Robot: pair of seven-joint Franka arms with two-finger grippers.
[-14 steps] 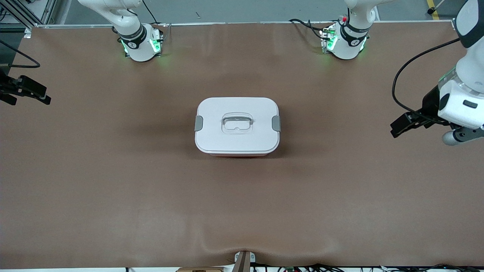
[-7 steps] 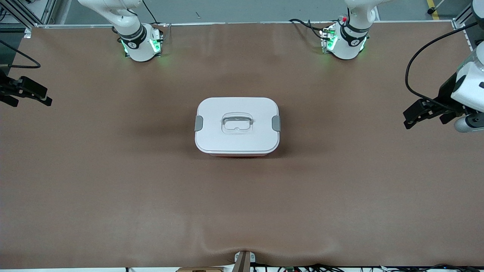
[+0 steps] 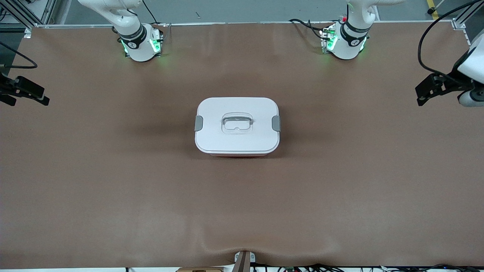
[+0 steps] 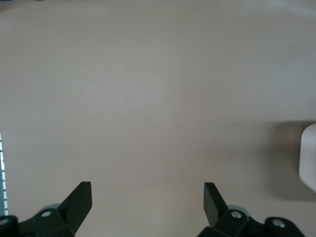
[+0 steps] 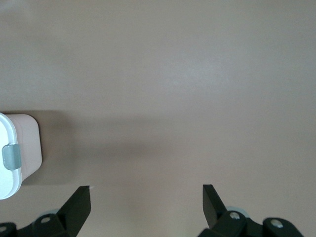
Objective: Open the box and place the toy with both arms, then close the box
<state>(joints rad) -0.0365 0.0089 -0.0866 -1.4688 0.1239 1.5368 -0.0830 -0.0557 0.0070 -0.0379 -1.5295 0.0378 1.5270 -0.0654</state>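
Front view: rounded-rectangular plastic box with a white lid and pale pink base (image 3: 237,126) resting shut at mid-table (image 3: 113,189), between the two end effectors and well apart from each. Left end effector (image 3: 429,92) hangs over the table's edge at the left arm's end, fingers spread wide, empty; right end effector (image 3: 28,91) likewise wide and empty over the right arm's end. No toy is visible. Judged rigid, light and smooth-sided, the box would likely slide if pushed. Best holds: the grey side clips (image 3: 276,123), one facing each end effector, then the recessed clear top handle (image 3: 236,122) for lifting the lid.
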